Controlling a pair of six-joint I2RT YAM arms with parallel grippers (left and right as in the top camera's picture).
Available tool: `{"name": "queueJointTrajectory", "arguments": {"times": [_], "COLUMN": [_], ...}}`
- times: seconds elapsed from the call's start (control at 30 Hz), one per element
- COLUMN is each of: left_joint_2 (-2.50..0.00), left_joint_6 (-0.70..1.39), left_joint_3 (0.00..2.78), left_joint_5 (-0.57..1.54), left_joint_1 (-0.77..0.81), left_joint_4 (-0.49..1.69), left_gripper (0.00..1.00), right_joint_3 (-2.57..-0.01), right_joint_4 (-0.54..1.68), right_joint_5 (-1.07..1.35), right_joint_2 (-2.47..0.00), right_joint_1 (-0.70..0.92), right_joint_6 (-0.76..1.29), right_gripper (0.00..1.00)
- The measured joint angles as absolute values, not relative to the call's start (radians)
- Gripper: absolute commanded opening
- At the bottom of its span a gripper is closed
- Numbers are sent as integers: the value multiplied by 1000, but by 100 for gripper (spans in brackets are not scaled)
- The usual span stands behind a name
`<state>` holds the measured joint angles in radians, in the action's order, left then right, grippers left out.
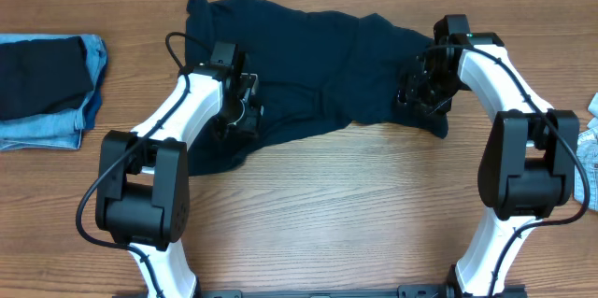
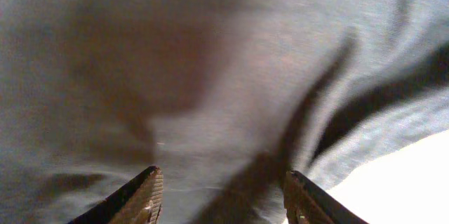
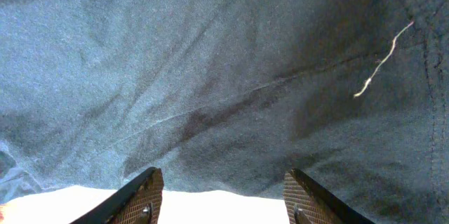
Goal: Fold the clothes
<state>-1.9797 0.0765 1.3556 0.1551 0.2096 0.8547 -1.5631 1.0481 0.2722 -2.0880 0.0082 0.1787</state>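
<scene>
1. Far left of the wooden table point(image 1: 355, 214): folded stack point(image 1: 47, 92), a dark navy piece laid on light blue denim, edges squared. Judged done.

2. Left arm point(image 1: 177, 102): reaches forward from its base, wrist turned down over the near-left part of the shirt. Left gripper point(image 2: 224, 196) released, jaws standing apart, cloth close beneath the tips, nothing pinched between them.

3. Centre: dark navy shirt point(image 1: 318, 74), spread across the table between the two arms. It is rumpled, with long creases and an uneven near edge, and no fold made in it. Judged the main work left.

4. Right arm point(image 1: 505, 83): arches over from its base, wrist tipped down onto the shirt's right end. Right gripper point(image 3: 224, 196) likewise released, jaws wide, hovering at the cloth's edge where bare table shows. A loose pale thread point(image 3: 382, 59) lies on the fabric.

5. Far right edge: light blue denim piece point(image 1: 589, 149), mostly out of frame; fold state cannot be told.

Progress, judged: one stack finished, shirt not yet begun
</scene>
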Motion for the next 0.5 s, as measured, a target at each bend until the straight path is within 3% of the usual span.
{"name": "queueJointTrajectory", "arguments": {"times": [0.3, 0.5], "left_joint_2": [-1980, -1980], "left_joint_6": [6, -35], "left_joint_3": [1355, 1354], "left_joint_5": [201, 154], "left_joint_1": [213, 252], "left_joint_4": [875, 921], "left_gripper": [36, 41], "right_joint_3": [-1563, -1563], "right_joint_4": [1047, 1047], "right_joint_5": [269, 268], "right_joint_2": [-2088, -2088], "right_joint_1": [8, 8], "right_joint_6": [180, 180], "right_gripper": [60, 60]}}
